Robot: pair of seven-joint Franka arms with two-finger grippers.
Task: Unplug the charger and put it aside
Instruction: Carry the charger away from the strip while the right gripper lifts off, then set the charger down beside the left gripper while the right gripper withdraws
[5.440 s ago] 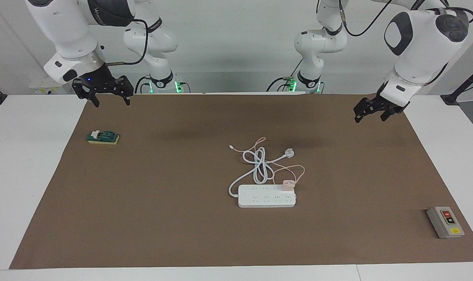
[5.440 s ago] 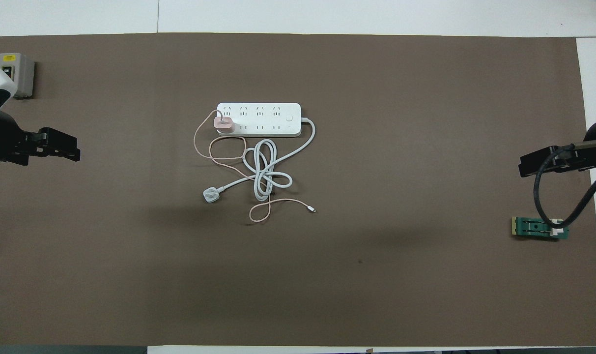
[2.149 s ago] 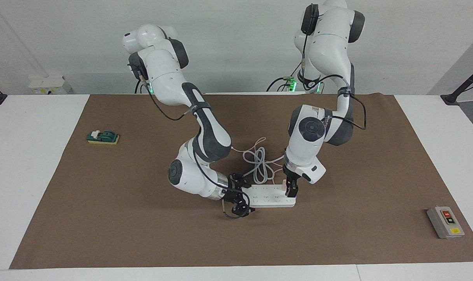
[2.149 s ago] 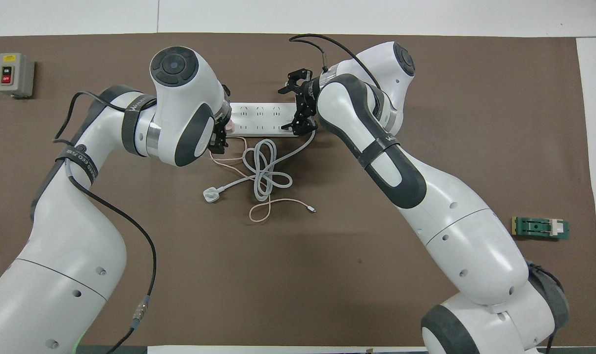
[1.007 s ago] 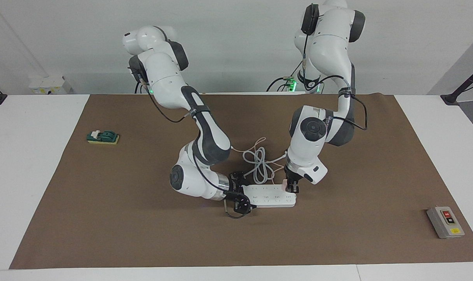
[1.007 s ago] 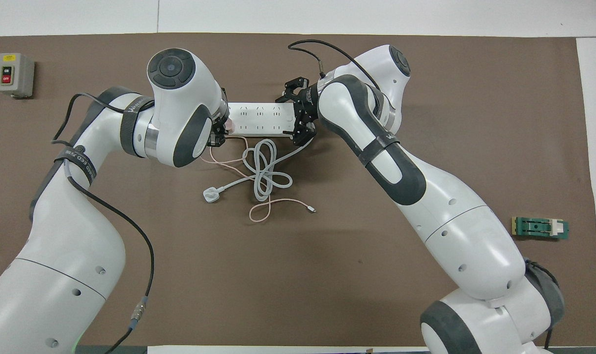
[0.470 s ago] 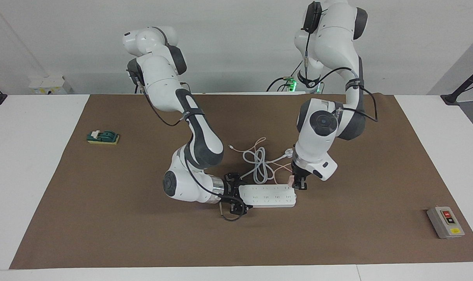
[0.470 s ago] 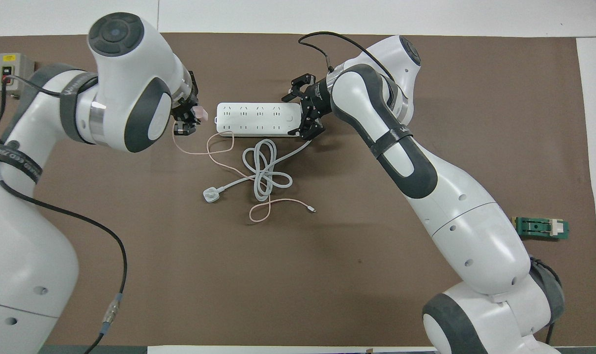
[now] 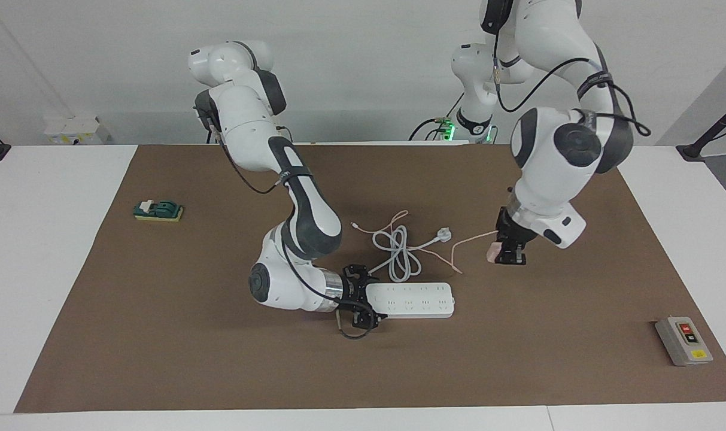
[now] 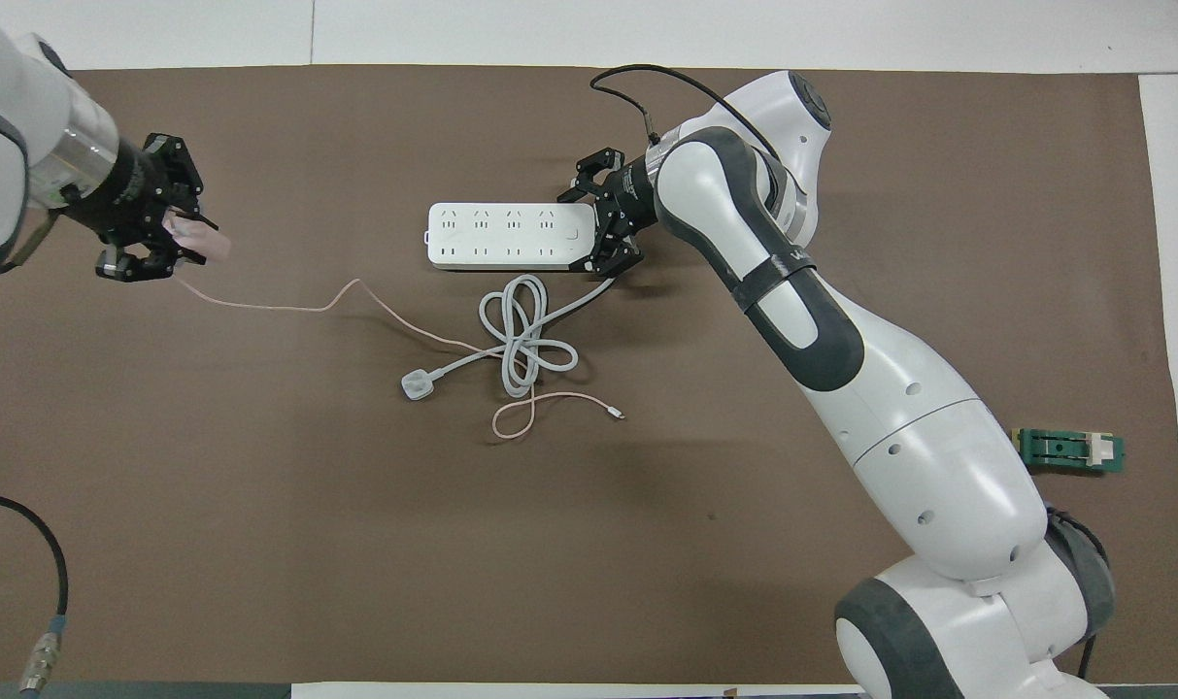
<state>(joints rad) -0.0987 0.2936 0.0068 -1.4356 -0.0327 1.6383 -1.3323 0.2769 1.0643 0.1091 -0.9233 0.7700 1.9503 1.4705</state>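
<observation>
The left gripper (image 9: 509,254) is up in the air right of centre in the facing view, closed on the charger (image 9: 493,253), the little pink cube pinched between its fingers above the brown mat (image 9: 219,371). In the overhead view that same left gripper (image 10: 156,238) sits at the upper left of the frame with the charger (image 10: 200,240) poking out of its tips. The charger is out of the power strip (image 9: 409,300) and well apart from it, toward the left arm's end of the desk (image 9: 39,269). Its thin pink cable (image 10: 307,308) trails down from the cube and runs across the mat into the coiled white cord (image 10: 521,340) near the centre. Down low at the centre, the right gripper (image 9: 363,302) lies at the end of the power strip, its fingers spread wide to either side of that end; whether they press on it I cannot tell.
</observation>
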